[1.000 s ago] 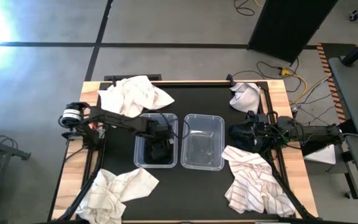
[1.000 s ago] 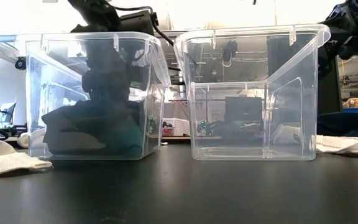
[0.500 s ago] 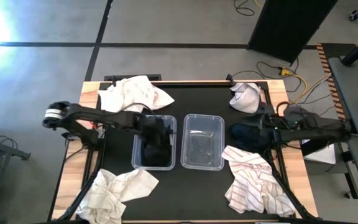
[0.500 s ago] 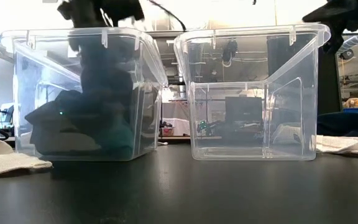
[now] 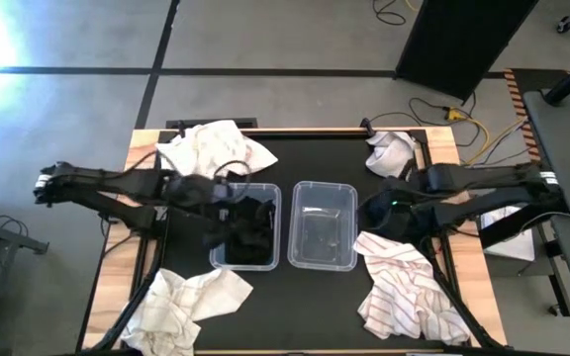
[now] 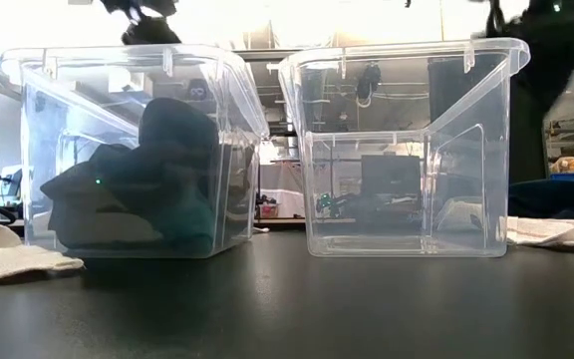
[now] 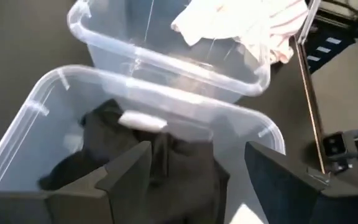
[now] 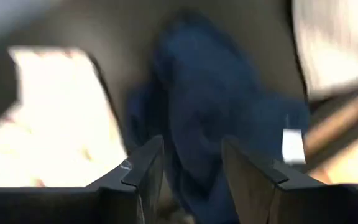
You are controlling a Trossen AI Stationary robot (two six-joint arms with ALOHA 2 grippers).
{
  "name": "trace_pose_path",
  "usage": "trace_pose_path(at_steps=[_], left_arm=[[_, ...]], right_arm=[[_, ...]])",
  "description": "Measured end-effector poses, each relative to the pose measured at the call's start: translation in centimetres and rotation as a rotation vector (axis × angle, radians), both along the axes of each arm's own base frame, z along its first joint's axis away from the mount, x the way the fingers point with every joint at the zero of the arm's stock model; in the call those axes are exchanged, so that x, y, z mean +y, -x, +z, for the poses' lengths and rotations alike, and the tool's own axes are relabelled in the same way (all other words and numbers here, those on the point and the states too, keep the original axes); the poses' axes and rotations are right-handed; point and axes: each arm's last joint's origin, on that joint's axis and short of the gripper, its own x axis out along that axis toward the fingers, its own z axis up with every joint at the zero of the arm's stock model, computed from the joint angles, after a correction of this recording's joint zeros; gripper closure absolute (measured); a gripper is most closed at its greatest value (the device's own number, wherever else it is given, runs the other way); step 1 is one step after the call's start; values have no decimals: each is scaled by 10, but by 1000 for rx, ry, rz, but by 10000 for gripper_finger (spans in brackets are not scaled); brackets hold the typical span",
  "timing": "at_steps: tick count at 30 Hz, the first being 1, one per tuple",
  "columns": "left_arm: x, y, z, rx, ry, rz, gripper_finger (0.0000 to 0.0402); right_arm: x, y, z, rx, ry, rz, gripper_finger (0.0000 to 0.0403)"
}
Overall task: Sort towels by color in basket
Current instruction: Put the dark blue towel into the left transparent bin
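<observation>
Two clear baskets stand mid-table. The left basket (image 5: 246,225) holds dark towels (image 7: 160,168), black and dark green (image 6: 157,184), piled on its floor. My left gripper (image 7: 194,165) hovers open just above them, over the basket's rim (image 5: 234,203). The right basket (image 5: 325,225) is bare. A navy towel (image 8: 197,118) lies on the table right of it (image 5: 372,223). My right gripper (image 8: 191,165) stands open over that towel (image 5: 384,210), not touching it as far as shows. White towels lie at the far left (image 5: 216,148), far right (image 5: 392,153) and near left (image 5: 191,302); a striped one (image 5: 409,287) lies near right.
The two baskets stand side by side with a narrow gap between them. Both arms reach in from above the table's side edges. The white towel at the near left hangs slightly over the table's front edge.
My left gripper has let go of the dark towel, which dropped onto the pile in the left basket. The gripper then rose above the rim. My right arm has swung up and tipped its gripper down over the navy towel.
</observation>
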Motion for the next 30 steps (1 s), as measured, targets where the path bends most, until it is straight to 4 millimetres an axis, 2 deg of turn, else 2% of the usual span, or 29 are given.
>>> trace_pose_path(at_steps=[2, 4, 8, 14, 18, 24, 30], left_arm=[[-9, 12, 3, 9, -26, 6, 157], [-20, 21, 4, 10, -53, 9, 157], [-42, 33, 9, -71, -99, -10, 157], [-73, 42, 1, -117, -169, -56, 157], [-84, 45, -11, -97, -192, -70, 157], [-86, 47, -23, -72, -189, -44, 157], [-86, 47, -22, -78, -186, -38, 157]], right_arm=[[1, -1, -10, 126, -24, -17, 246], [1, -5, -18, 180, -35, -20, 234], [-4, -14, -37, 160, -31, -35, 198], [-13, -15, -76, 222, -107, -82, 142], [-13, -9, -99, 293, -158, -105, 126], [-11, -4, -127, 294, -213, -154, 146], [-11, 0, -140, 324, -204, -177, 213]])
